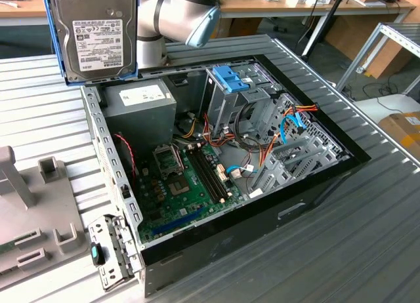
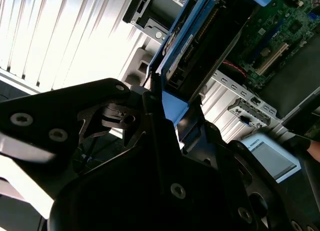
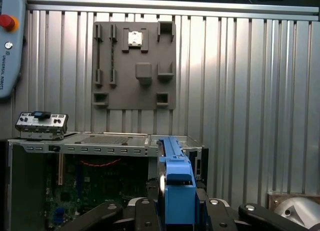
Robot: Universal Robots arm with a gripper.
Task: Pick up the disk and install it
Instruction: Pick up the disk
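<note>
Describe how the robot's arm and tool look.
The arm is a thick, rounded silver-grey tube with a pale blue joint cap. The tool is matte black, built of angular linked plates with rounded edges, fastened by small round-headed screws.

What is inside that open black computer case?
A green flat motherboard, a grey metal power supply box, a tall silver drive cage with a blue clip, and loose orange and blue cables. The cage and cables hide whatever lies beneath them.
</note>
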